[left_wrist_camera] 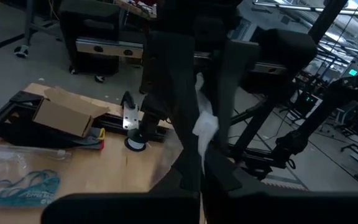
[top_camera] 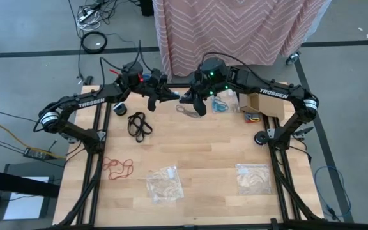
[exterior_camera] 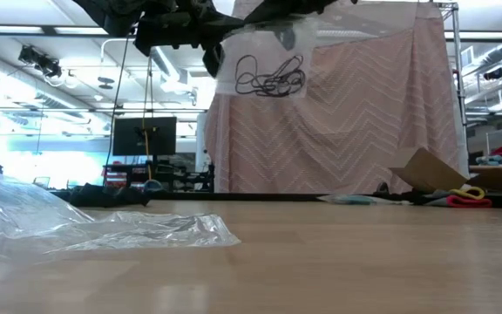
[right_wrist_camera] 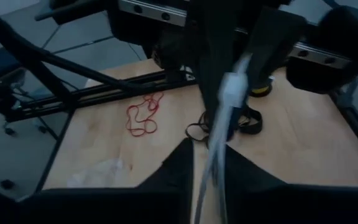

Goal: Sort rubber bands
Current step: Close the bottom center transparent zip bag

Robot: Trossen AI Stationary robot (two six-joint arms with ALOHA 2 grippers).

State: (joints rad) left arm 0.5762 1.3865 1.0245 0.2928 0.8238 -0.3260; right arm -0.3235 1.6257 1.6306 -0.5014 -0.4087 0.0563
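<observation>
Surface and room: a pale plank table [top_camera: 197, 153] on a grey floor, with a pink zigzag-patterned cloth [top_camera: 235, 32] hanging behind its far edge. An open cardboard box [top_camera: 260, 101] sat at the far right corner. Two clear bags [top_camera: 165, 184] [top_camera: 253, 177] lay flat near the front edge.

My grippers met above the middle of the far edge. My left gripper [top_camera: 170, 96] was closed tight on a third clear bag [exterior_camera: 268, 61], held well above the table. My right gripper [top_camera: 195, 102] had the bag's edge running between its fingers, but whether it gripped I could not tell.

Rubber bands: black loops [exterior_camera: 270, 77] hung inside the raised bag, their tangle stretched level, long axis sideways in the low view. A second black cluster [top_camera: 139, 123] lay on the table at far left, its long axis running from far to near edge. The red cluster [top_camera: 117, 167] lay near the left front, long axis across the table. The teal cluster [top_camera: 221, 104] lay just beside the box; its direction was not clear.
</observation>
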